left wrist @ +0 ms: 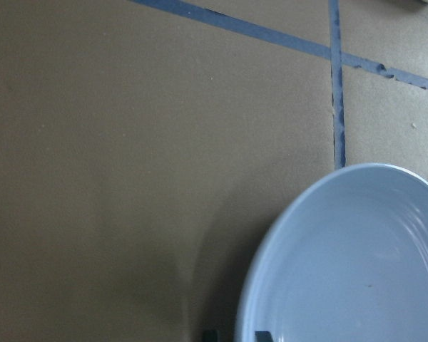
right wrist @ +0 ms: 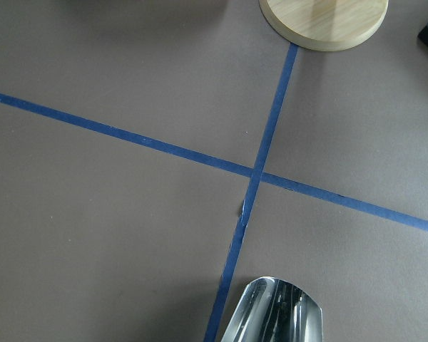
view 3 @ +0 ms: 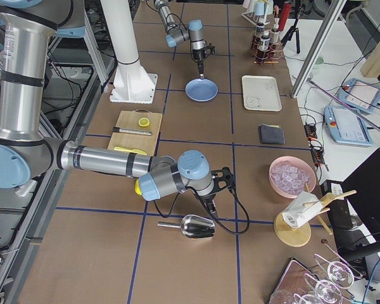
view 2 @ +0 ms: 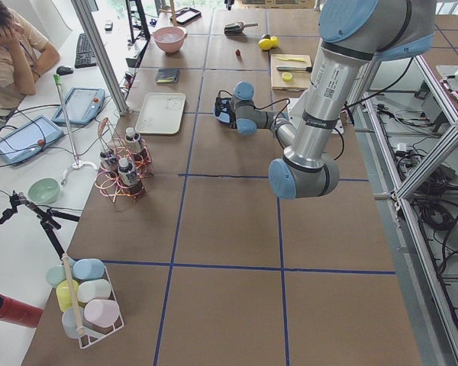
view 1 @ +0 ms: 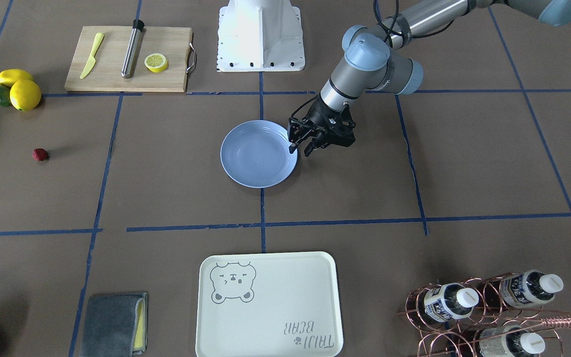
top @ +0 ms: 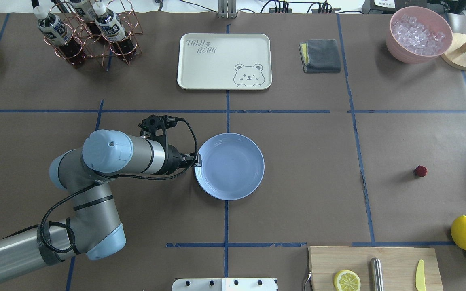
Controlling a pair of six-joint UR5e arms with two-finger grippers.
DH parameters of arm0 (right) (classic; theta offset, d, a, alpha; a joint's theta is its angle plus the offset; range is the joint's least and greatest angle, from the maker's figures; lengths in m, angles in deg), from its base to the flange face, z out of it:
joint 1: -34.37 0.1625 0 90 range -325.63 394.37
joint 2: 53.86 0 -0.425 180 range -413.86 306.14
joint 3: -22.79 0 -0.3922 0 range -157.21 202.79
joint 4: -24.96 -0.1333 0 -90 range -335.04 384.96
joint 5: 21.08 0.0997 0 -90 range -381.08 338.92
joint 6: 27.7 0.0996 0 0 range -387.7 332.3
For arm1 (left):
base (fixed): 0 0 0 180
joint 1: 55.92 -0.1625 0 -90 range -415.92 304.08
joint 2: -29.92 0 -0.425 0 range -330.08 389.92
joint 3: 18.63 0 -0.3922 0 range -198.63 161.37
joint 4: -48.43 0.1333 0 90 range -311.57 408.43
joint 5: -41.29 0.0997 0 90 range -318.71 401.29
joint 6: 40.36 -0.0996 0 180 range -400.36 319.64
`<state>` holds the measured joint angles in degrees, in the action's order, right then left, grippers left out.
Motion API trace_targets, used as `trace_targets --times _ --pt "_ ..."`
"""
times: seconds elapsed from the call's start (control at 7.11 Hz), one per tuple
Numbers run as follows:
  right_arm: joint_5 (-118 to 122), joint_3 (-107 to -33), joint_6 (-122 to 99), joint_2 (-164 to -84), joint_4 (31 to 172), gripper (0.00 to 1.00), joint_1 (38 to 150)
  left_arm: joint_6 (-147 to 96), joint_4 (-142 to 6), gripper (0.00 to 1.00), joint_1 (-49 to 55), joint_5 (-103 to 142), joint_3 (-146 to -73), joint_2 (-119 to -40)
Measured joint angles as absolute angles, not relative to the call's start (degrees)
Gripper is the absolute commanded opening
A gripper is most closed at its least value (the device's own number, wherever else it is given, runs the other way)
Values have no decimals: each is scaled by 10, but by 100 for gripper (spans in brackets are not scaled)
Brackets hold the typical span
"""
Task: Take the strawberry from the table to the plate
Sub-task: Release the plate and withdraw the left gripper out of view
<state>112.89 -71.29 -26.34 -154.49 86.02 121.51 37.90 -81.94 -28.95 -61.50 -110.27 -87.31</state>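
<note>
The left jaws are partly open and still opening, just beside the raised rim of the round, shallow, light-blue plastic plate, with nothing gripped between them. The plate lies flat on the brown-paper bench. The strawberry, tiny, dark red and bumpy, sits on the bench well apart from those jaws, beyond the plate's far side. The right jaws hang over a blue tape crossing, just beside a shiny metal scoop. Whether they are open or closed I cannot tell.
</note>
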Motion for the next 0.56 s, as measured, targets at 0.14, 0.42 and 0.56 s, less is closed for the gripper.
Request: trace_targets --times 0.14,0.42,0.56 --pt "1131 -714 -263 -1544 860 100 1215 352 -814 100 -278 -619 -1109 -867" --pt "1162 -716 -260 -1535 839 100 1214 246 -706 100 -211 -669 -1165 -855" --pt "1190 -719 -239 -1530 823 99 1214 172 -622 100 -165 -691 -1207 -850"
